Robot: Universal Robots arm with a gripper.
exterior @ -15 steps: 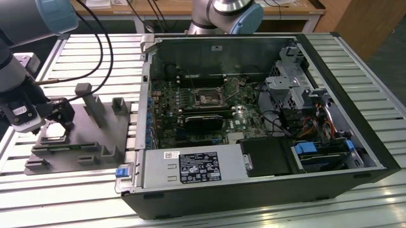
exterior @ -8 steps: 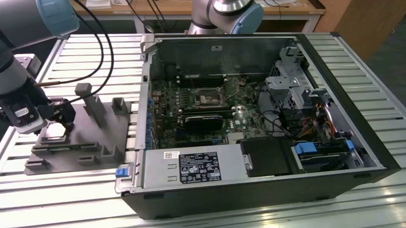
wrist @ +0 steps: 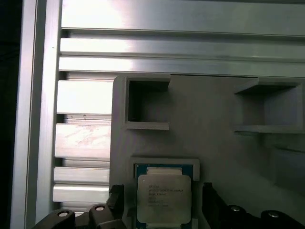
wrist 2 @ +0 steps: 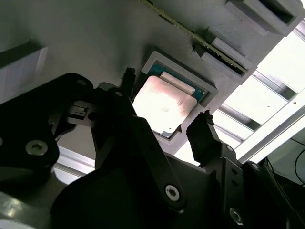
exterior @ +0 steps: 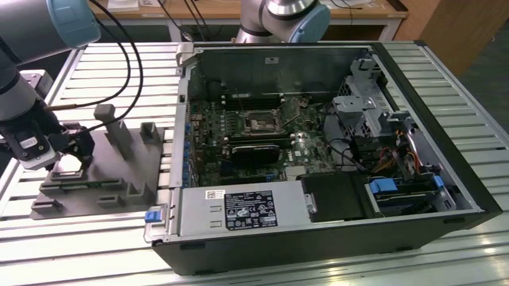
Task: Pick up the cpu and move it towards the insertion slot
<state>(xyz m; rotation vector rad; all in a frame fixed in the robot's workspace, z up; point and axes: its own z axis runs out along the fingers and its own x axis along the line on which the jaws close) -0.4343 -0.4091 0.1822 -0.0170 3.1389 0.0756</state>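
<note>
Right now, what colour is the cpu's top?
The cpu is silvery-white on top, clearest in the first wrist view.

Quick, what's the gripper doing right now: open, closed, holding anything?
Gripper: open, straddling the cpu, with a gap on each side. The cpu lies in its recess in the grey fixture, not gripped.

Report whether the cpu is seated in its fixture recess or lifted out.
Seated. In both wrist views the cpu lies flat inside the grey fixture's square recess, the open gripper straddling it with gaps either side.
</note>
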